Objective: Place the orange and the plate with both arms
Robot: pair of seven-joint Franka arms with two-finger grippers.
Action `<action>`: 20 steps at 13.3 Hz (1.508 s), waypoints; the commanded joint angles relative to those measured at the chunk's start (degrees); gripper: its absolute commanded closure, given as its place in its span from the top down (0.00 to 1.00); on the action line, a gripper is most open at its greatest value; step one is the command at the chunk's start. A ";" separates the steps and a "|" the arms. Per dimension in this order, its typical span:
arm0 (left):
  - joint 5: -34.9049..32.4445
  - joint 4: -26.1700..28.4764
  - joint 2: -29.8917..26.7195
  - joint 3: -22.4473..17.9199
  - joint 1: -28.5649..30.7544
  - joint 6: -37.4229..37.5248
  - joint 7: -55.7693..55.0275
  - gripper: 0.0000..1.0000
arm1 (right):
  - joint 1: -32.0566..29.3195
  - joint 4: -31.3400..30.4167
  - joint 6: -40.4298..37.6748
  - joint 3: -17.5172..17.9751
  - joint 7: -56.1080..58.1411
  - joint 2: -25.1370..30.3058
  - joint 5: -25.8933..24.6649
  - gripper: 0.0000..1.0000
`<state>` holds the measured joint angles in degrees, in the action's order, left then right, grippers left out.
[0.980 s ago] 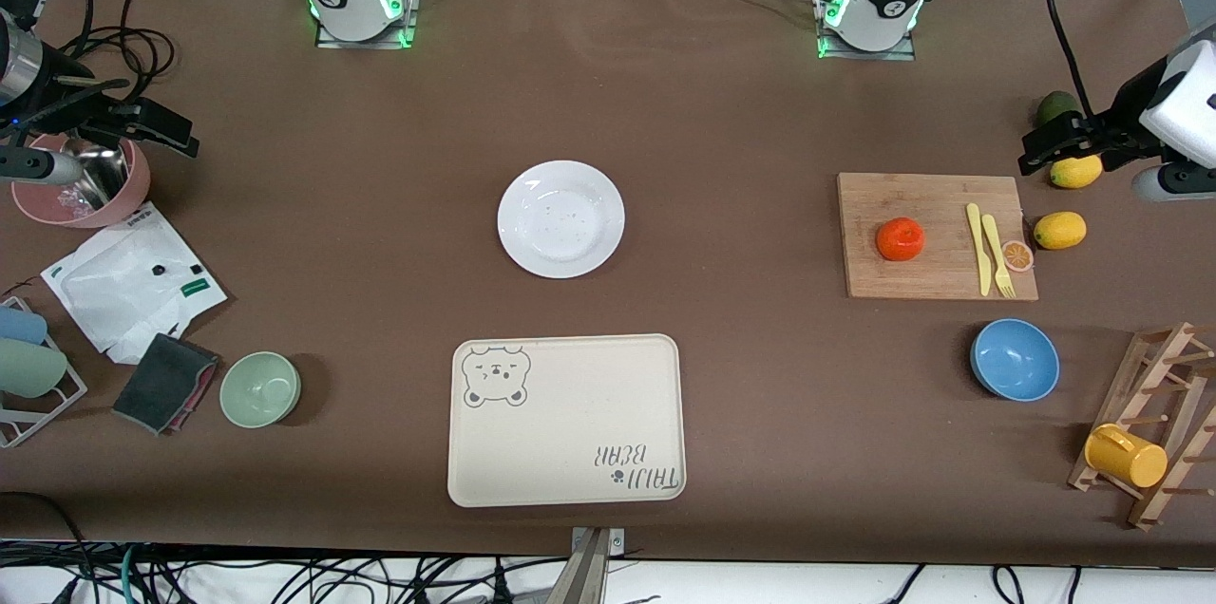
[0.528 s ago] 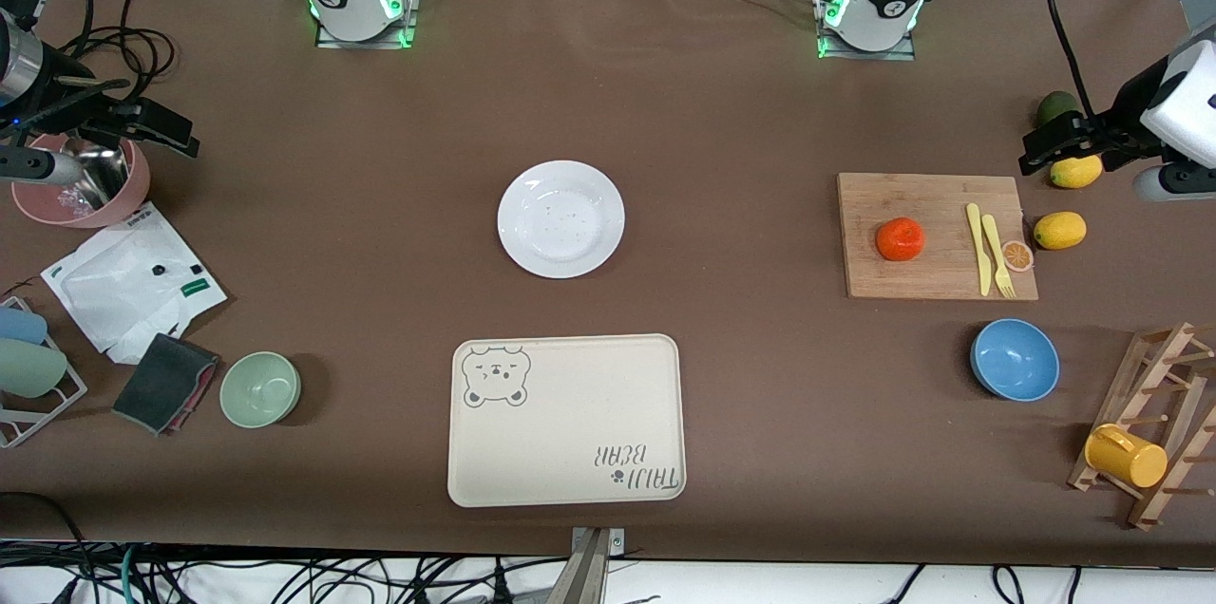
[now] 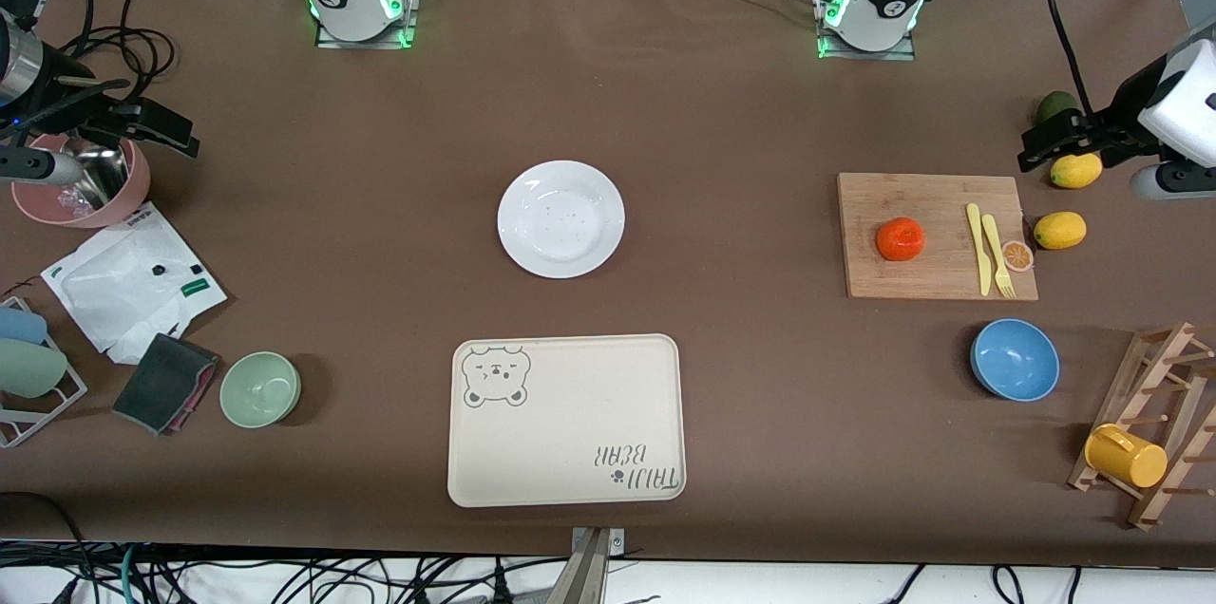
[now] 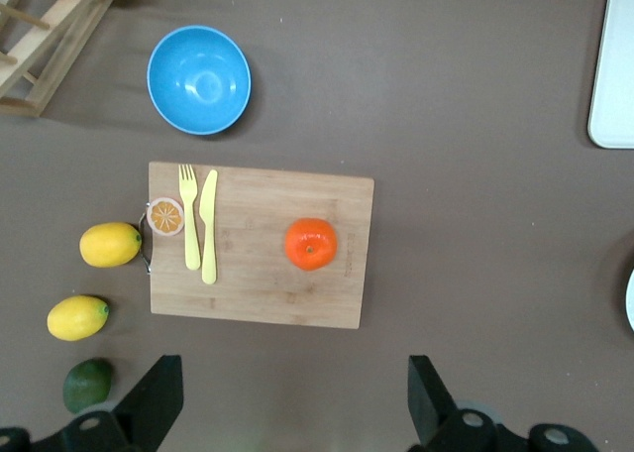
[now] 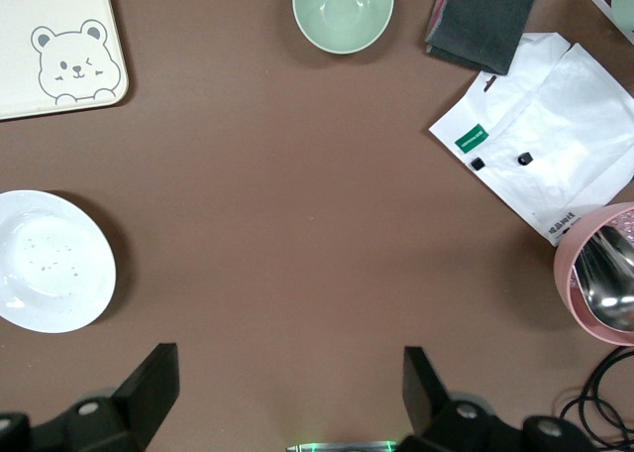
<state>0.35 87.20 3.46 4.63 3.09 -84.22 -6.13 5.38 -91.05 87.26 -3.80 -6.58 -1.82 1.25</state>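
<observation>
Holding both sets of jaws wide apart and empty, we are hovering the left gripper (image 4: 287, 407) beside the board (image 3: 936, 235) carrying the orange (image 3: 900, 238), near that end's edge. We are keeping the right gripper (image 5: 287, 397) high; its wrist view shows the mid-table plate (image 5: 50, 261).

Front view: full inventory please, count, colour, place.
orange: 1, orange-red, on cutting board
plate: 1, white, table centre
cutting board: 1, wood, left arm's end
knife and fork: 2, yellow, on board
orange slice: 1, board edge
lemons: 2, yellow, beside board
green fruit: 1, by lemons
blue bowl: 1, nearer camera than board
bear tray: 1, beige, nearer camera than plate
green bowl: 1, right arm's end
pink bowl: 1, right arm's end
white pouch: 1
grey cloth: 1
wooden rack: 1, yellow cup on it
left gripper: open, above table by board
right gripper: open, waiting
</observation>
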 commanded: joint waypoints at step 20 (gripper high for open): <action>0.44 0.60 12.17 0.82 -0.37 0.81 1.56 1.00 | 0.16 0.00 -0.59 -0.15 0.26 0.24 0.51 1.00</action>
<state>0.35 88.49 12.19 5.39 2.89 -83.19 -5.68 5.39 -91.07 87.22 -3.80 -6.58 -1.85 1.25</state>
